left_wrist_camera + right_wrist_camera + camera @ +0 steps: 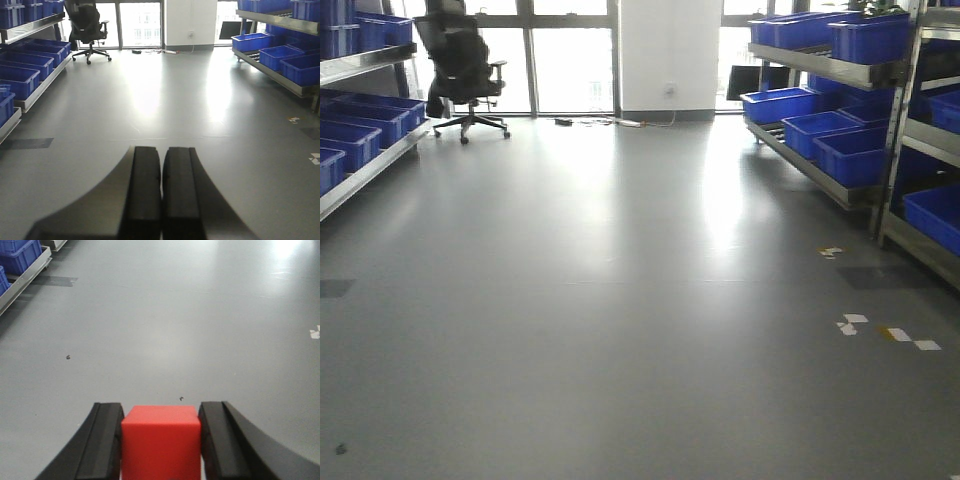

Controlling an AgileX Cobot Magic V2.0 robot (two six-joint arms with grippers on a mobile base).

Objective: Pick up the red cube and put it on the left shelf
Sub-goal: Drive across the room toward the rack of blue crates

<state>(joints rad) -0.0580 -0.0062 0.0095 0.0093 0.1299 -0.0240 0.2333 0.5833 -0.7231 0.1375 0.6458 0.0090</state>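
The right gripper (161,412) sits at the bottom centre of its wrist view, its black fingers (107,440) pressed against both sides of the red cube (161,447) — the cube is held above the grey floor (165,325). In the left wrist view the left gripper (161,152) has its two pads closed together with nothing between them. The left shelf (365,66) runs along the left edge of the front view, carrying blue crates (355,135) — well apart from the cube.
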